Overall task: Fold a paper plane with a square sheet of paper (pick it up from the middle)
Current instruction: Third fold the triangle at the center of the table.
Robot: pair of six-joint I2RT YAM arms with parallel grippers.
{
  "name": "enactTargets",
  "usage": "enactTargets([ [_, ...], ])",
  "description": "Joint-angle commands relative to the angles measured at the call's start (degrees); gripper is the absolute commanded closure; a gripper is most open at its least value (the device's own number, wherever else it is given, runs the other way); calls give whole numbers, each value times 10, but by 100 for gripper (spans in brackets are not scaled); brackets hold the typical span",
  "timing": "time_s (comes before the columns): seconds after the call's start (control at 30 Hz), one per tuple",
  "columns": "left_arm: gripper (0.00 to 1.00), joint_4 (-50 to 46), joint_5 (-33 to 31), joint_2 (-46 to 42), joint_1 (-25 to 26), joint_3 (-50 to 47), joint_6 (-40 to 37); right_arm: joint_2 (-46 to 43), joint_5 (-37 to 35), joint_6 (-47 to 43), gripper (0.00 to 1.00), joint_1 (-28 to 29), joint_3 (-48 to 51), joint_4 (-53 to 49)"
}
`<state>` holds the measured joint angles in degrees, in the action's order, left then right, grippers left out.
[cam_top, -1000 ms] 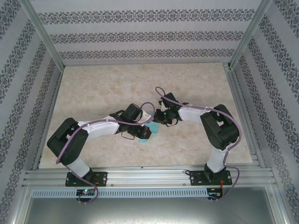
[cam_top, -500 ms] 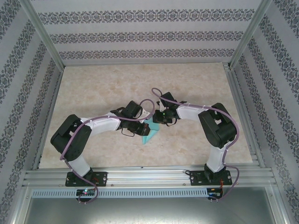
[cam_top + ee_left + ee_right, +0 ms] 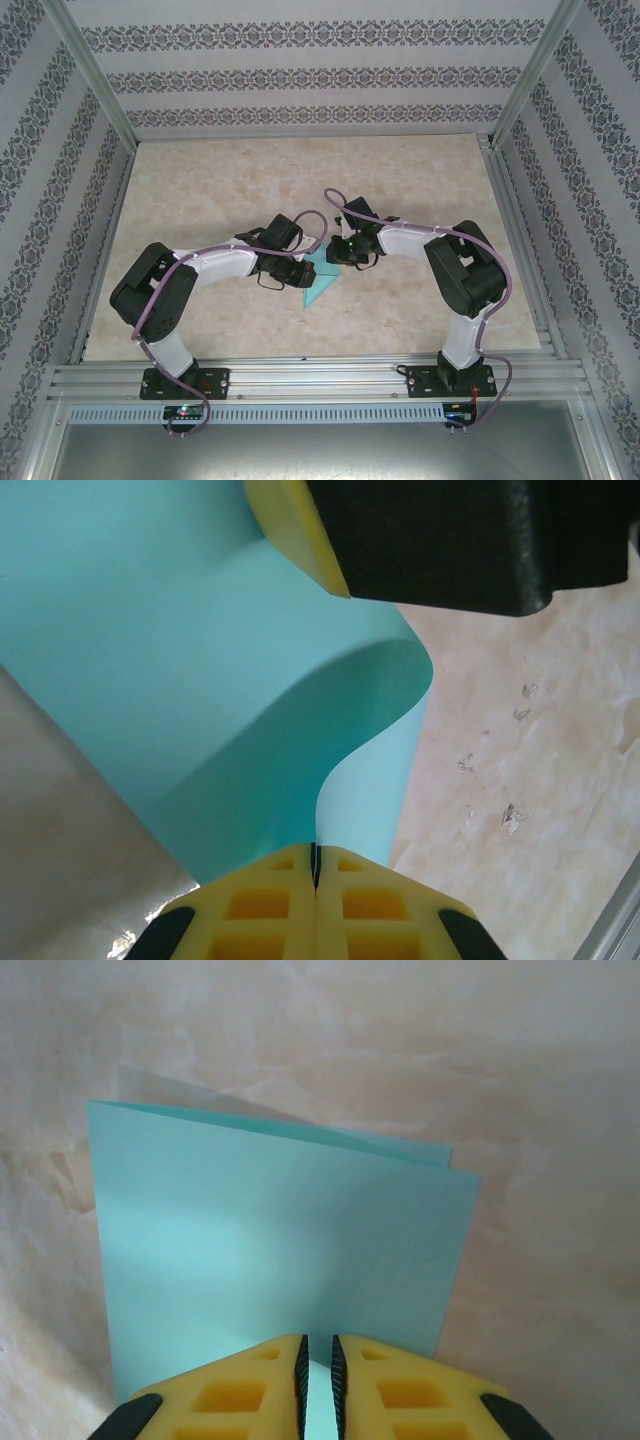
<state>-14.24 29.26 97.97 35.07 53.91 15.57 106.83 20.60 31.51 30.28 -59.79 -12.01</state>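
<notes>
My left jaws are clamped on the folded paper and my right jaws are slightly open at it, over the middle of the table. Light, floppy, easily creased, I judge: pinch edges gently.

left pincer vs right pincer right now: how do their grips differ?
The left pincer has its jaws pressed flush, with no gap. The right pincer shows a thin slit between its jaws. At the left pincer the teal sheet bows in a curve. At the right pincer it stands flat, with two layered edges showing at its far end. Shared: both have yellow jaws and are at the same sheet.
</notes>
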Motion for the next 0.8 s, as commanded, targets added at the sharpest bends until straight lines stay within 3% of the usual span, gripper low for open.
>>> enactTargets([
  [0.0,95,-15,-17,11,-11,11,10,15,-15,1,82,6,0,-23],
  [0.77,94,-4,-22,28,-14,10,15,21,-20,8,81,9,2,-23],
])
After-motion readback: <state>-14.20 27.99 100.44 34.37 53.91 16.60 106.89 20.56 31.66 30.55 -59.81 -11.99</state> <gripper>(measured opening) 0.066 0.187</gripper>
